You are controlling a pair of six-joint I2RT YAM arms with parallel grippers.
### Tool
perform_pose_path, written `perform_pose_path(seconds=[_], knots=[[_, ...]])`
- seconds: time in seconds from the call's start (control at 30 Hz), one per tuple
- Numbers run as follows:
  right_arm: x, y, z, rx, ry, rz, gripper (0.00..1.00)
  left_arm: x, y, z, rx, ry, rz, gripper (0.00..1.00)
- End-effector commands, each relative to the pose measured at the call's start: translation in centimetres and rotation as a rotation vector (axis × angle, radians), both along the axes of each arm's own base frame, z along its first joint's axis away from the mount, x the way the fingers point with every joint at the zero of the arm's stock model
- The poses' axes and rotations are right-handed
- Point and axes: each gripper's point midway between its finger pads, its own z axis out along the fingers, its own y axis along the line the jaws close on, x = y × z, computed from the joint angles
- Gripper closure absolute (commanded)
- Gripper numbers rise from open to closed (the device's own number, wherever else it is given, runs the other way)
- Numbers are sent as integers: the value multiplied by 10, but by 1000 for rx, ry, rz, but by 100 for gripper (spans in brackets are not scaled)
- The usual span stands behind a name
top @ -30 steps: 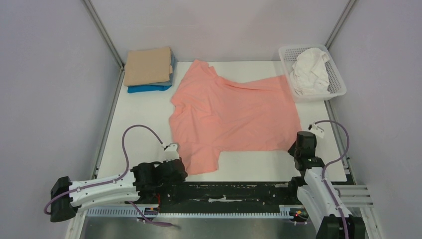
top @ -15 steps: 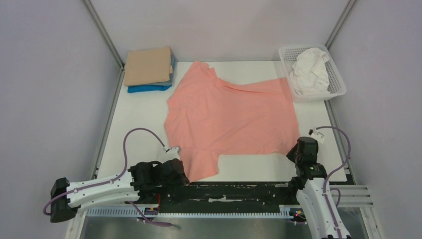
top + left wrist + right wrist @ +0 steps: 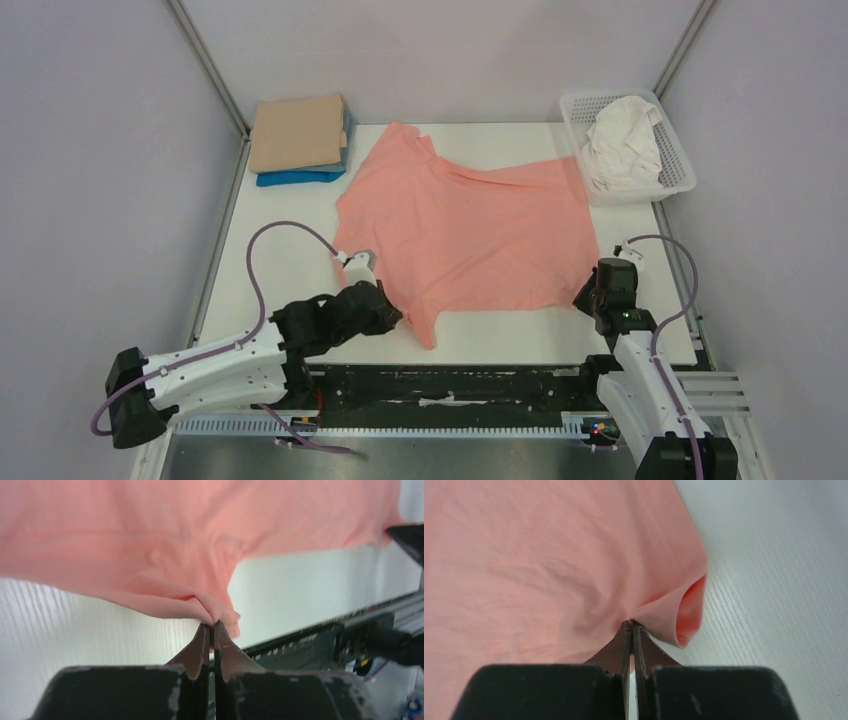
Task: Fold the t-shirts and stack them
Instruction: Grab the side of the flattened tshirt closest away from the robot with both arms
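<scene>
Far L: tan shirt (image 3: 297,130) lay folded atop blue shirt (image 3: 298,178); blue mostly hidden, only edge strips showed. My L gripper (image 3: 211,627) was clenched on a bunched fold at the near-L corner of the salmon-pink shirt (image 3: 470,225); fingertips hard to make out from the top view. Shirt was spread mid table (image 3: 270,250). My R gripper (image 3: 630,625) pinched its near-R hem corner, cloth curled over. Far R: white shirt (image 3: 622,145) sat crumpled in basket (image 3: 680,180), shape unclear.
</scene>
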Motion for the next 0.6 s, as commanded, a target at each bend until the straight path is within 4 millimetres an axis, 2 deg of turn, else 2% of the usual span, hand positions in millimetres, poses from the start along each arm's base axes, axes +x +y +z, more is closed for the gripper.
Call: perform_pose_path(seconds=[0.0,0.13,0.33,0.57], knots=[[42,4,47,3,-132,36,100,58,-6,41,-16,-131,56,98],[61,2,60,-3,-146,27,100,95,-1,50,-32,-121,69,98],[98,6,82,27,-204,28,100,148,9,76,73,-173,111,98],[130,0,91,6,-203,8,100,204,30,104,129,-295,195,98]])
